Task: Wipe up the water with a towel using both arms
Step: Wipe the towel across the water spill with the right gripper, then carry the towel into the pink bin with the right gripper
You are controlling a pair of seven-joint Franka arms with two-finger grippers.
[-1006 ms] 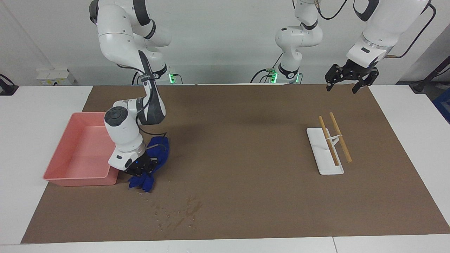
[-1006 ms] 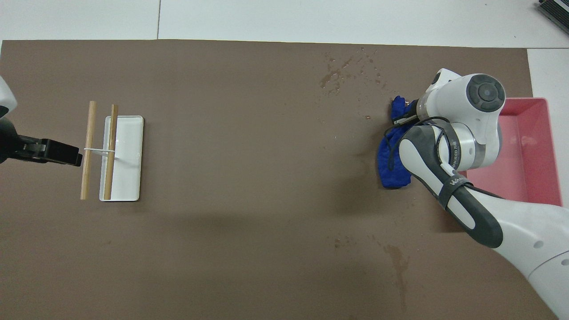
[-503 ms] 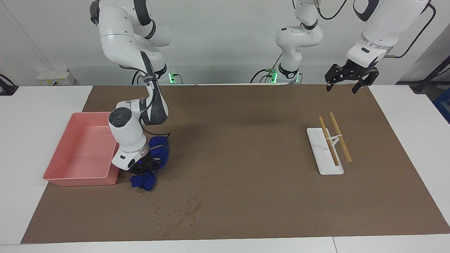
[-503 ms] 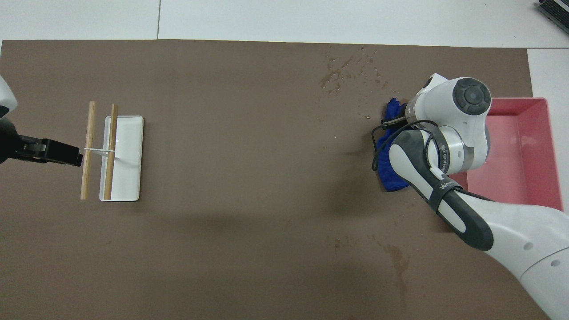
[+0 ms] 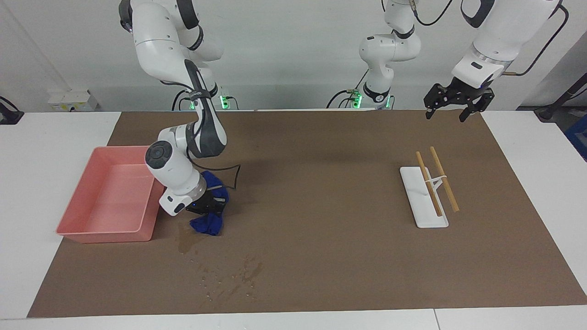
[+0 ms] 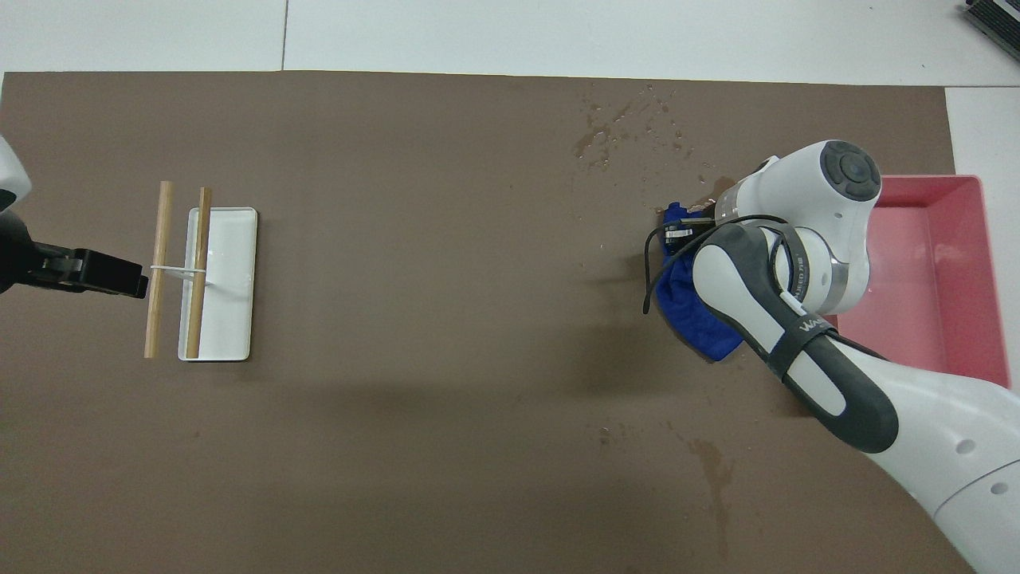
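Note:
A crumpled blue towel (image 5: 207, 225) (image 6: 692, 312) trails on the brown mat beside the pink tray's corner. My right gripper (image 5: 205, 209) (image 6: 679, 233) is down low and shut on the towel's bunched upper part. The water (image 5: 235, 274) (image 6: 628, 127) is a scatter of dark blotches and droplets farther from the robots than the towel, apart from it. A fresh wet smear (image 5: 185, 239) (image 6: 722, 188) lies beside the towel. My left gripper (image 5: 445, 114) (image 6: 134, 281) hangs open and waits in the air over the mat's edge at the left arm's end.
A pink tray (image 5: 104, 234) (image 6: 993, 271) stands at the right arm's end, close to the right arm's wrist. A white flat holder (image 5: 425, 215) (image 6: 231, 239) with two wooden sticks (image 5: 444, 179) across it lies toward the left arm's end. An older stain (image 6: 714, 467) marks the mat.
The right gripper has dragged the towel away from the tray's corner, toward the table's middle and nearer the robots, leaving a wet smear behind. The left arm has not moved.

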